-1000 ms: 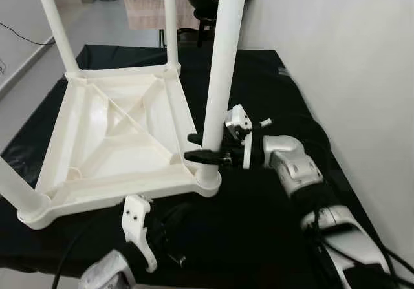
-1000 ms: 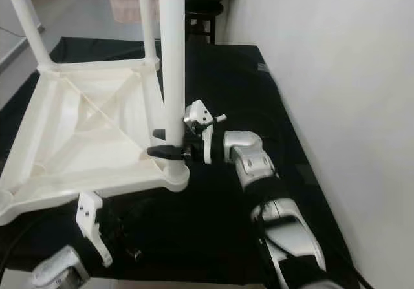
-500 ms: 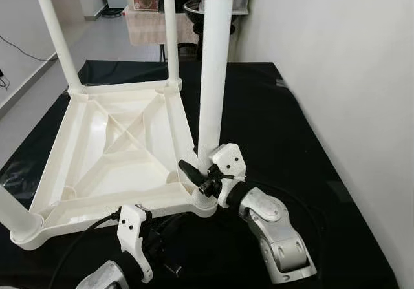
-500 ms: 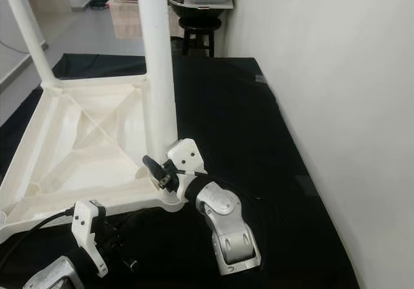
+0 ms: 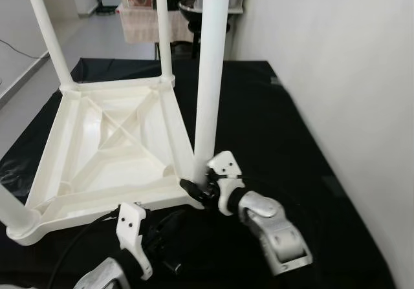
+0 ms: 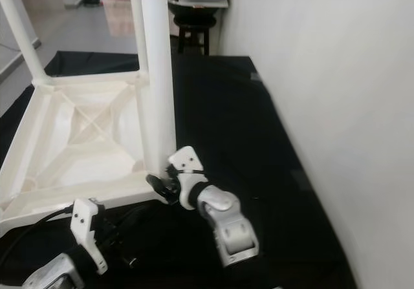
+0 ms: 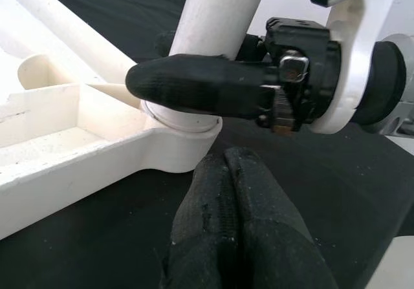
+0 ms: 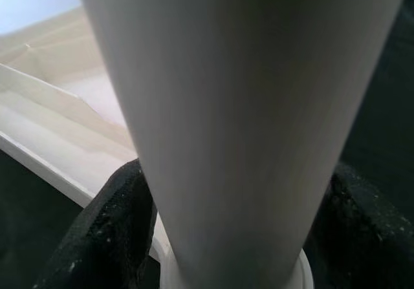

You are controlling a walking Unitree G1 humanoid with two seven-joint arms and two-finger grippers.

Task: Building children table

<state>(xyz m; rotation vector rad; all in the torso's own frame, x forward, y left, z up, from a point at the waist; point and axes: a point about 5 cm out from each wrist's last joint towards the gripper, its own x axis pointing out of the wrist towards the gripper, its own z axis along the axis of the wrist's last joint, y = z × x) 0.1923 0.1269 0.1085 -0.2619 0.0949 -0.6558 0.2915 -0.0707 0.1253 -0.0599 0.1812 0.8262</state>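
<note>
A white plastic children's table [image 5: 103,153] lies upside down on a black cloth. Its near right leg [image 5: 208,75] stands upright in the corner socket [image 7: 184,130]. My right gripper [image 5: 194,191] is shut on this leg just above the socket. One black finger [image 7: 194,85] crosses the leg's front, and the leg [image 8: 239,108] fills the gap between both fingers [image 8: 110,231]. My left gripper [image 7: 224,156] is shut on nothing, a little above the cloth just in front of that corner. Two more legs [image 5: 46,33] [image 5: 163,33] stand at the back corners, and one [image 5: 13,208] at the near left.
The black cloth [image 5: 278,127] covers the worktop out to a white wall [image 5: 336,75] on the right. A stool and boxes [image 5: 194,4] stand behind the far edge. A black cable [image 5: 77,244] runs along my left arm.
My right gripper has slid down the leg to just above the socket, and the right arm has folded in closer to me. The left gripper stays under the corner. The camera has shifted.
</note>
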